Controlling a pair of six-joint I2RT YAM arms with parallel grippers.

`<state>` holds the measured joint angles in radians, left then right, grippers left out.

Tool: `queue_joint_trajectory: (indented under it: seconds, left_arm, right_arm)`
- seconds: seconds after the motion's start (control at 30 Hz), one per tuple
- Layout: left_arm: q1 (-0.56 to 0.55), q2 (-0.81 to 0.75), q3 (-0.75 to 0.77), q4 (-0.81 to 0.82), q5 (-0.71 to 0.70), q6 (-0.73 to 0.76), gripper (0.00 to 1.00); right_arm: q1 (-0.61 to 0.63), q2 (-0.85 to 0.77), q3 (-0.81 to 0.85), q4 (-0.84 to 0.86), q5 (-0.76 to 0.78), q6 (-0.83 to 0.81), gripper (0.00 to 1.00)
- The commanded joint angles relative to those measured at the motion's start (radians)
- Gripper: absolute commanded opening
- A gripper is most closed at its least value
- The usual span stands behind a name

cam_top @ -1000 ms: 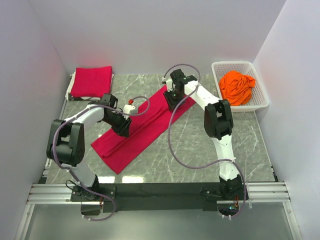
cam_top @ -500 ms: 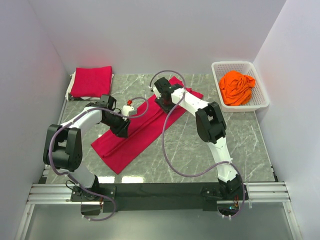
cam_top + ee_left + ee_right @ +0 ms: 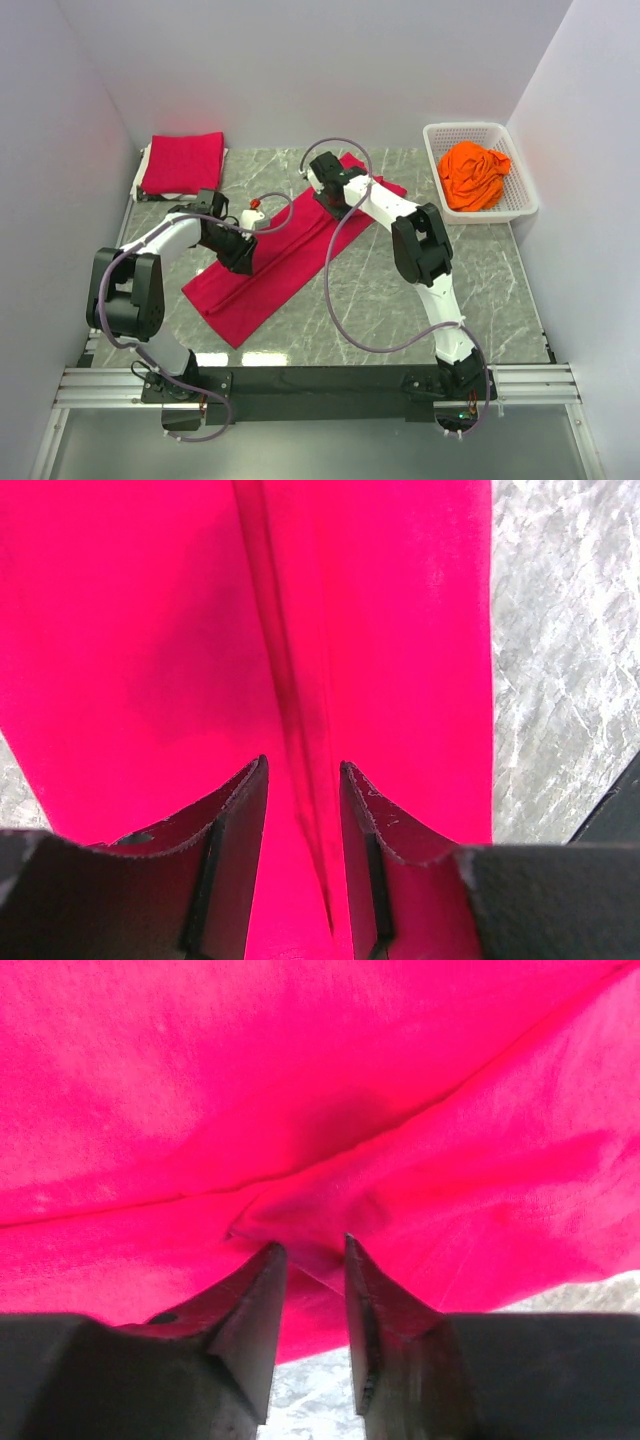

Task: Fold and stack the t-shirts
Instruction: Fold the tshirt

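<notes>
A crimson t-shirt (image 3: 285, 260), folded into a long strip, lies diagonally across the marble table (image 3: 400, 290). My left gripper (image 3: 240, 258) is down on the strip's middle. In the left wrist view its jaws (image 3: 300, 765) stand apart astride a lengthwise crease (image 3: 290, 680). My right gripper (image 3: 335, 203) rests on the strip's far end, and its jaws (image 3: 310, 1243) stand apart with a raised fold of red cloth (image 3: 300, 1210) at the tips. A folded red t-shirt (image 3: 183, 163) lies at the back left. An orange t-shirt (image 3: 473, 172) sits crumpled in the basket.
The white lattice basket (image 3: 465, 128) stands at the back right against the wall. White walls close in the table on three sides. Light purple cables loop from both arms above the table. Bare marble (image 3: 560, 680) shows beside the strip's edge.
My right gripper moved left along the shirt's far end, uncovering its corner, and its jaws narrowed a little. The left arm shifted slightly left on the strip.
</notes>
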<state>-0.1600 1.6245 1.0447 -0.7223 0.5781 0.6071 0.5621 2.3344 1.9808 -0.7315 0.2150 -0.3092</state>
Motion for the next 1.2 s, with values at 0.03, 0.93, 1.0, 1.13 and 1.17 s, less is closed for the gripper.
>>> queue_joint_trajectory:
  seconds: [0.03, 0.93, 1.0, 1.13, 1.17]
  left_arm:
    - [0.017, 0.006, 0.032, -0.003, 0.009, 0.002, 0.41]
    - [0.089, 0.037, 0.069, -0.025, 0.04, 0.003, 0.41]
    - [0.108, 0.055, 0.084, -0.032, 0.046, 0.003, 0.41]
    - [0.126, 0.083, 0.139, -0.034, 0.026, 0.011, 0.41]
    - [0.126, 0.092, 0.146, -0.028, 0.008, 0.014, 0.41]
  right_arm:
    - [-0.002, 0.025, 0.065, -0.006, -0.032, -0.016, 0.29]
    - [-0.004, 0.14, 0.221, -0.058, -0.112, 0.005, 0.33]
    - [-0.004, 0.1, 0.195, -0.062, -0.135, 0.015, 0.36]
    - [-0.024, -0.072, 0.067, -0.034, -0.19, 0.035, 0.41]
    - [-0.033, -0.095, 0.047, -0.032, -0.201, 0.047, 0.42]
